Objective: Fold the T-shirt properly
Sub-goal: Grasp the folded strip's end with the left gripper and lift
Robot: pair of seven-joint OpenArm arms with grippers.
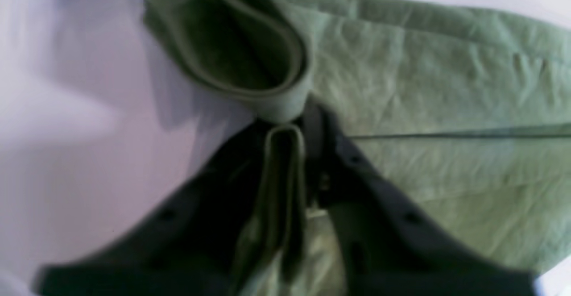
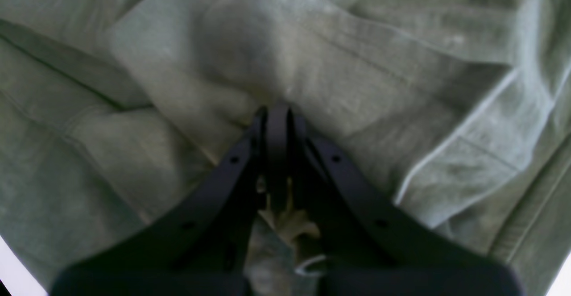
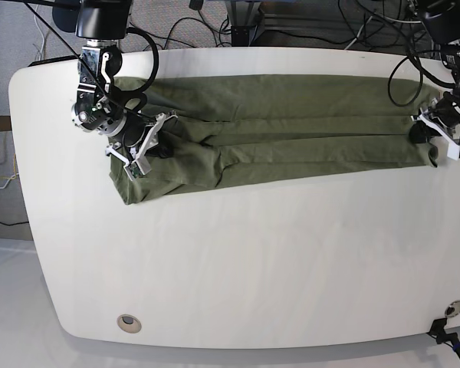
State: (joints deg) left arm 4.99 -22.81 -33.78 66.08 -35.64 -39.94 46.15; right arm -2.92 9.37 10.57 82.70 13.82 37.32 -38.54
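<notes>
Left wrist view: the left tool [image 1: 290,131] is clenched on a doubled hem edge of the T-shirt [image 1: 446,77], beside bare worktop [image 1: 89,108]. Right wrist view: the right tool [image 2: 276,113] is clamped on bunched cloth, the T-shirt [image 2: 357,64] filling the frame. Base view: the T-shirt [image 3: 291,130] lies as a long band across the far worktop [image 3: 253,261], pinched at both ends. Judged step: a lengthwise fold; next, both ends should travel together, keeping the cloth taut.

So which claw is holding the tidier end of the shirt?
The left claw: its end of the shirt lies flat and straight, while the cloth bunches at the right claw.
</notes>
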